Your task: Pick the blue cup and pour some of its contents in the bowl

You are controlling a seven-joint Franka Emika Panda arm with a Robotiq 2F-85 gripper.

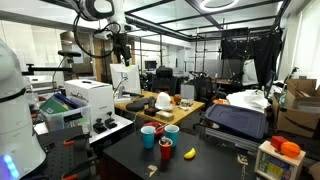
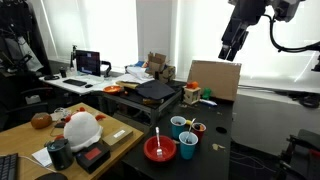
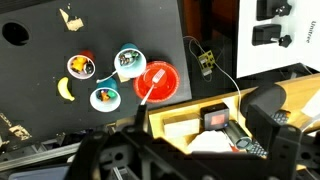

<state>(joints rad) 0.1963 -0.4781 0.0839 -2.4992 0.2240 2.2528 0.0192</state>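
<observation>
The blue cup [image 3: 104, 97] stands on the black table [image 3: 40, 60] next to the red bowl [image 3: 155, 82], which has a white fork in it. In an exterior view the blue cup [image 2: 187, 147] is just beside the bowl [image 2: 159, 149]. A teal cup [image 3: 128, 61] and a red cup [image 3: 81, 66] stand close by. My gripper [image 2: 227, 52] hangs high above the tables, far from the cups, open and holding nothing. It also shows high up in an exterior view, gripper [image 1: 122, 47]. In the wrist view only its dark frame shows along the bottom.
A banana [image 3: 66, 89] lies beside the cups. A wooden table [image 2: 70, 150] next to the black one holds a white helmet-like object [image 2: 82, 128] and a black-and-red device [image 3: 217, 116]. A wired yellow part [image 3: 205, 63] lies just off the black table. Benches, boxes and monitors surround the area.
</observation>
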